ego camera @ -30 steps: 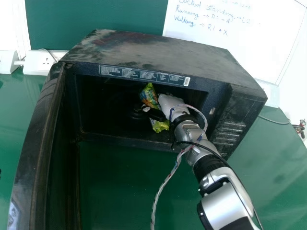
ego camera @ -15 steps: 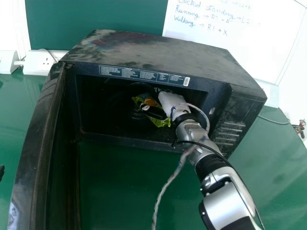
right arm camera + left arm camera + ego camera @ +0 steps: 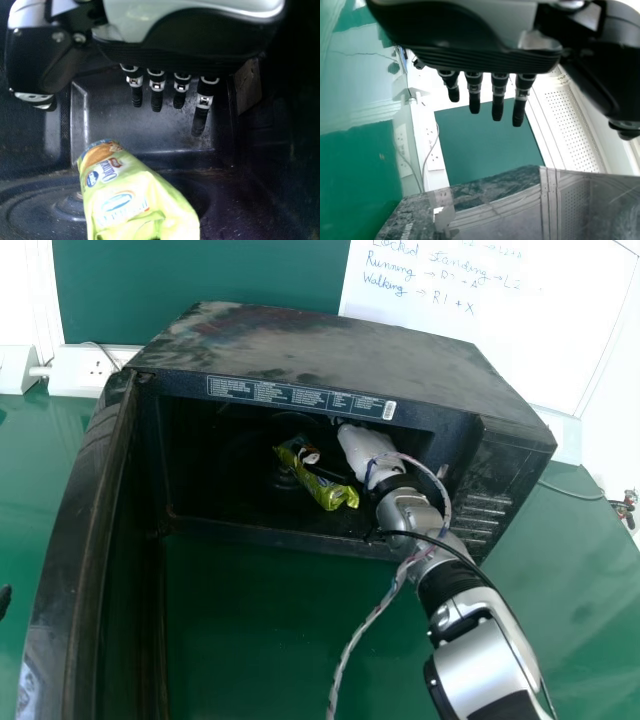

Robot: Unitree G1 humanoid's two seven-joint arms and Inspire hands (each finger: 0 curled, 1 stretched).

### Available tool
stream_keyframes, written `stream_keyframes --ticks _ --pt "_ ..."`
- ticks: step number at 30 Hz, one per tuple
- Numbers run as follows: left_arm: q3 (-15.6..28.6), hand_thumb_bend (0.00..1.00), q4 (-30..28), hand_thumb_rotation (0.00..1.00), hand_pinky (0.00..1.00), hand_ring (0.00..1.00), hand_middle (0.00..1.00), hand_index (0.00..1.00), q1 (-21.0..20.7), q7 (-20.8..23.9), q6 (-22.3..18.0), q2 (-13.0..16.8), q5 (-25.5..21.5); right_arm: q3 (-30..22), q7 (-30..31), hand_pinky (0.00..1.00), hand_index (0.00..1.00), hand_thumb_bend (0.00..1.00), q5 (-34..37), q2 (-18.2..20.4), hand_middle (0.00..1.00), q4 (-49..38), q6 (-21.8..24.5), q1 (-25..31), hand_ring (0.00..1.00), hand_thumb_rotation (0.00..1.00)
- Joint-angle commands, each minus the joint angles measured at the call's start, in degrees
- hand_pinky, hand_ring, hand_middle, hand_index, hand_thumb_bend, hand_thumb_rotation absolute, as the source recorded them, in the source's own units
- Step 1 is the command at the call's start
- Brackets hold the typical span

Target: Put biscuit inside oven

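Inside the black oven [image 3: 330,340], the green biscuit packet [image 3: 325,490] lies on the cavity floor near the middle. My right hand [image 3: 362,448] is in the cavity just to the right of the packet. In the right wrist view the right hand [image 3: 156,87] has its fingers straight and apart from the packet [image 3: 130,195], with nothing held. At the left edge of the head view a dark bit of my left hand [image 3: 4,600] shows beside the oven door. The left wrist view has the left hand [image 3: 497,97] with straight fingers.
The oven door [image 3: 75,540] stands swung wide on the left, over the green table [image 3: 260,630]. A socket strip [image 3: 85,372] lies behind the oven at the left, and a whiteboard [image 3: 520,310] stands at the back right. Cables hang along my right arm.
The packet has gone from standing tilted by my right hand to lying on the oven floor. My right hand has let go of it and moved slightly right, apart from it.
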Motion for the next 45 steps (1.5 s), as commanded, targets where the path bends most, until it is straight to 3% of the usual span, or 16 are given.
stream_keyframes --ticks 1,4,9,19,25,35,41,45 --pt "-0.1 0.73 0.0 1.00 0.82 0.82 0.90 0.87 0.5 -0.2 -0.2 -0.5 -0.4 -0.8 -1.7 0.77 1.00 0.78 1.0 -1.5 0.99 -0.9 -1.9 1.8 0.93 0.94" --pt "0.6 0.75 0.9 1.00 0.85 0.82 0.89 0.87 -0.3 -0.2 -1.2 -0.5 0.4 -0.8 -3.2 0.74 1.00 0.77 0.9 -2.4 0.99 -1.7 -3.5 2.8 0.92 0.95" --pt "-0.2 0.76 -0.4 1.00 0.90 0.85 0.90 0.88 0.5 -0.3 0.3 -0.6 0.0 -0.4 -4.2 0.76 1.00 0.79 0.6 -3.5 0.99 -3.1 -4.5 4.1 0.93 0.95" --pt "-0.2 0.73 -0.5 1.00 0.89 0.82 0.89 0.86 0.7 -0.5 0.7 -0.7 -0.1 -2.4 -5.7 0.76 1.00 0.80 2.2 -7.2 0.99 -7.8 -10.3 5.3 0.93 0.95" --pt "-0.3 0.74 -0.2 1.00 0.87 0.82 0.88 0.86 0.4 -0.7 0.5 -0.6 -0.4 -2.9 -4.7 0.74 1.00 0.79 2.5 -9.7 0.99 -13.7 -12.8 8.7 0.92 0.93" --pt "0.4 0.81 0.7 1.00 0.91 0.88 0.91 0.89 -0.1 -1.1 -0.2 -0.1 -0.6 -7.3 1.7 0.75 1.00 0.77 6.0 -14.4 0.99 -28.2 -15.0 19.5 0.92 0.92" --pt "0.1 0.81 -0.2 1.00 0.83 0.84 0.92 0.88 0.3 -0.8 0.8 -0.6 -0.6 -10.3 7.0 0.74 1.00 0.80 7.4 -18.0 0.98 -41.1 -14.9 28.5 0.92 0.92" --pt "0.0 0.81 -0.3 1.00 0.89 0.88 0.94 0.90 0.5 -1.2 0.7 -0.2 -1.0 -12.4 10.9 0.76 1.00 0.79 8.9 -19.5 0.99 -47.9 -14.3 33.4 0.92 0.92"
